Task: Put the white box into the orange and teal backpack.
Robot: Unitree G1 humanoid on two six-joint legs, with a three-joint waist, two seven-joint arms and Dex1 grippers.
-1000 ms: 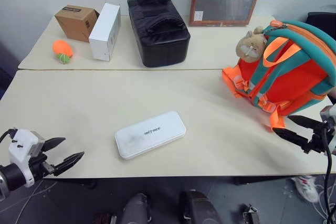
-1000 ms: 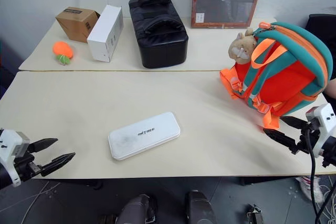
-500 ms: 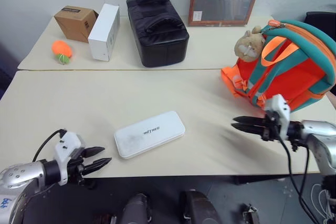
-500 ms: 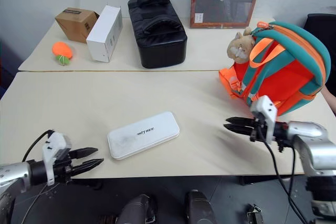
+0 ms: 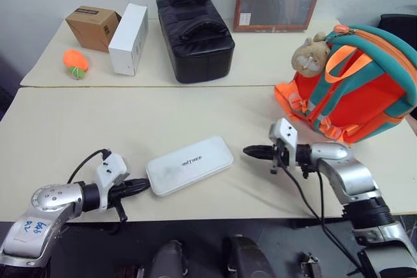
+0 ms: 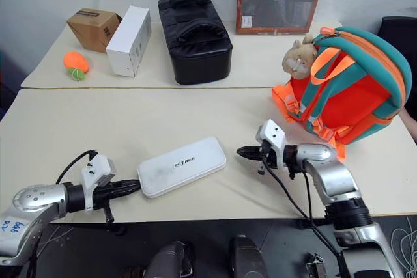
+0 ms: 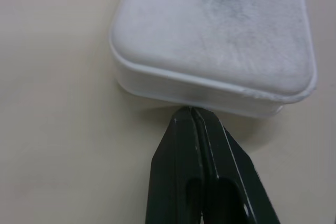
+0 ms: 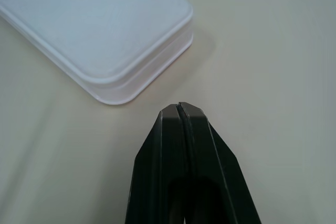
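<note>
Silver arms, white wrist blocks, black cables (tapered black fingers [image 7: 194, 171])

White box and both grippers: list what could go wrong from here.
1. Both grippers are shut, the left gripper at one short end of the white box and the right gripper just off the other; squeezed between narrow tips, the flat case may pivot or pop out.
2. The box lies near the table's front edge, so a slip could send it to the floor.
3. The orange and teal backpack looks closed.
</note>
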